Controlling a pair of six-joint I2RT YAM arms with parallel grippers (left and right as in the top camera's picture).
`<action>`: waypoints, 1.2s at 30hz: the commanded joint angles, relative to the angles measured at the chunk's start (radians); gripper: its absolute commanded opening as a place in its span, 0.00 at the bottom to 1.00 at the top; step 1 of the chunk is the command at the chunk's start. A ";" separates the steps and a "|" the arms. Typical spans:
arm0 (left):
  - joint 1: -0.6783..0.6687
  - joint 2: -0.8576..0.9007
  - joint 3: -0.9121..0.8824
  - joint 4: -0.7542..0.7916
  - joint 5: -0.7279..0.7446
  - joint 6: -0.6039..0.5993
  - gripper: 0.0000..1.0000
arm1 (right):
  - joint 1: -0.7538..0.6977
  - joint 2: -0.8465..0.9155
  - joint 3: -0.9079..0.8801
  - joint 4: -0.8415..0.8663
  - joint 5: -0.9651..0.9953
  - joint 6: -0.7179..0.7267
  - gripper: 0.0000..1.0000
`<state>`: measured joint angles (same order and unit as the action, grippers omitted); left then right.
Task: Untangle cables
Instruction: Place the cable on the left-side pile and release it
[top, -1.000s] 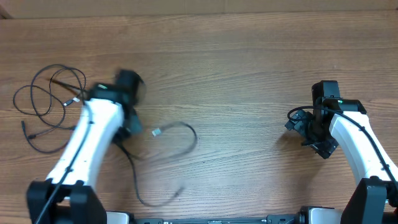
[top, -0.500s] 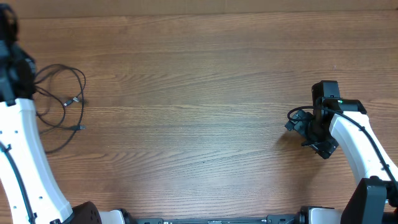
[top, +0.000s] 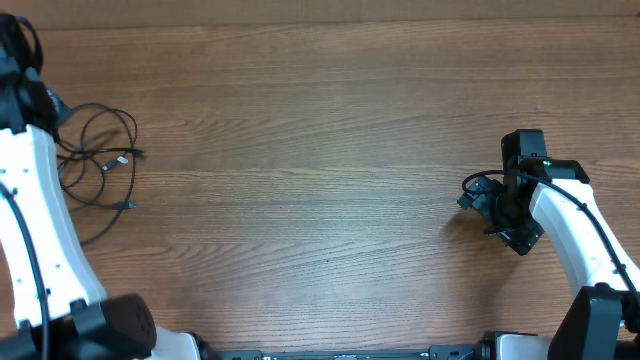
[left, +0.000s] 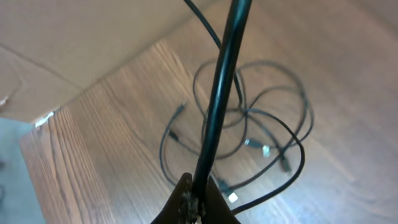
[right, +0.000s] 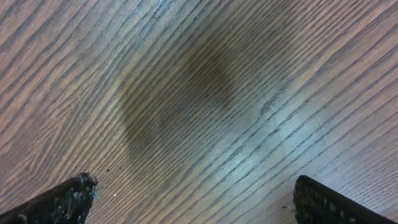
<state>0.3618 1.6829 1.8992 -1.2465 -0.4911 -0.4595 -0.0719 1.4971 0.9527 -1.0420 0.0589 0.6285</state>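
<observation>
Left gripper (left: 194, 194) was pinched tight on one of the thin black silver-plugged cables (left: 219, 106), loops trailing on the brown wooden table (top: 330, 150); right gripper (right: 196, 199) hung spread wide.

A loose tangle of thin black cables (top: 104, 164) lay on the brown wood-grain table (top: 320, 180) near its left edge, with several small plugs showing among the loops. The white left arm (top: 35, 220) ran up along that edge, its black end just beside the tangle. The white right arm (top: 570, 225) sat well apart, at the right edge.
</observation>
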 joint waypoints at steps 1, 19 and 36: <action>-0.001 0.034 -0.008 -0.007 0.009 0.019 0.04 | -0.004 -0.004 0.002 0.000 0.002 -0.001 1.00; -0.001 0.060 -0.008 -0.002 -0.013 0.018 0.73 | -0.004 -0.004 0.002 -0.004 0.002 -0.001 1.00; -0.001 0.060 -0.008 -0.014 0.042 0.019 0.86 | -0.004 -0.004 0.002 -0.004 0.002 -0.001 1.00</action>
<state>0.3618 1.7397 1.8912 -1.2591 -0.4885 -0.4423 -0.0723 1.4971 0.9527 -1.0473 0.0589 0.6281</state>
